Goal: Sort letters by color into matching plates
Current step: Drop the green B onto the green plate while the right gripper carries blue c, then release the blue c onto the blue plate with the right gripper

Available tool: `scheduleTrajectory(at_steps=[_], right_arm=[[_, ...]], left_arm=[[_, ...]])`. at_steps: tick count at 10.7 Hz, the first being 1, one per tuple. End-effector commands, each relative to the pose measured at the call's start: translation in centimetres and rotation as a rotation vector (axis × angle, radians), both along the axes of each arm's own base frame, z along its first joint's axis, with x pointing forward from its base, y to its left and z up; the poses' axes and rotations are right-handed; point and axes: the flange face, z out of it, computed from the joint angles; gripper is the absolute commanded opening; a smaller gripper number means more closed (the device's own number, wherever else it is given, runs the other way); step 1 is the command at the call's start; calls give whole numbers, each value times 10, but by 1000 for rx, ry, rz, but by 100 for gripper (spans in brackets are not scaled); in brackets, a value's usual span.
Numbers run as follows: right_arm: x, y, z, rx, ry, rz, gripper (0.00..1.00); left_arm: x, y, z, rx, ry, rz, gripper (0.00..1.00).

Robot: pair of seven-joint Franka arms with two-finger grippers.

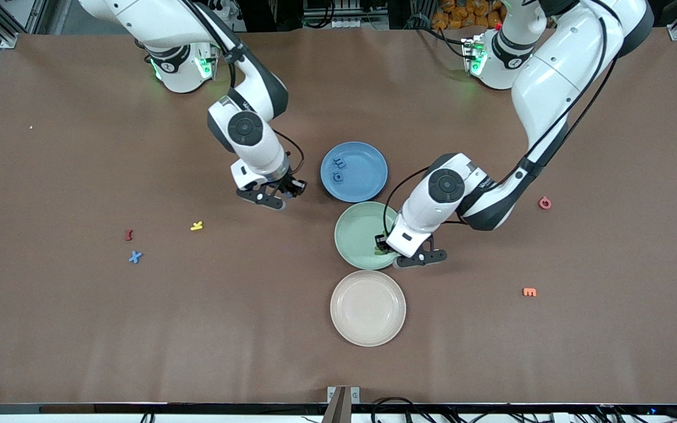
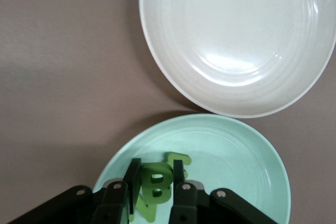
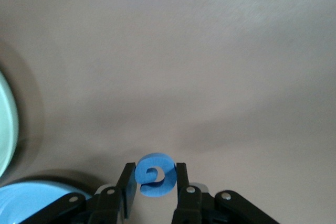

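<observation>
Over the green plate (image 1: 357, 232) your left gripper (image 2: 153, 188) pinches a green letter (image 2: 156, 184); right gripper (image 3: 153, 182) clamps a blue letter (image 3: 155, 174) beside the blue plate (image 1: 368, 176).

Plates: three in a line mid-table; blue plate (image 1: 354, 172) farthest from the front camera, green plate (image 1: 362, 235) between, beige plate (image 1: 368, 308) nearest.
In blue plate: two letters (image 1: 338, 170).
Right arm's end: three letters (image 1: 134, 257).
Left arm's end: two letters (image 1: 529, 291).
</observation>
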Motion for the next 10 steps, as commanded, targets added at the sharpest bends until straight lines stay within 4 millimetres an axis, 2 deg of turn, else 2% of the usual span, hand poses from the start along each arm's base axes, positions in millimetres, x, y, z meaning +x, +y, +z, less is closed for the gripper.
scheduleTrajectory(at_steps=[1,3,5,6,7,8,9,10], right_arm=[[-11,51,-10,22,27,-37,23],[-25,85,-13,33,32,-41,23],[-41,111,-17,43,41,-27,23],[-46,115,-26,39,53,-24,25],[-54,123,-30,38,58,-9,25],[-55,124,-34,37,65,-10,30],[-54,124,-35,37,69,-28,67],[-54,124,-35,32,71,-55,100]], left_arm=[[1,-22,-12,15,-17,24,0],[-6,-30,-17,13,-5,35,0],[-13,-41,-16,7,2,61,0],[-16,-46,-14,3,5,78,0],[-16,-46,-14,0,8,101,15],[-14,-46,-10,0,2,102,77],[-13,-46,-7,4,-9,95,100],[-12,-45,-4,7,-11,96,100]])
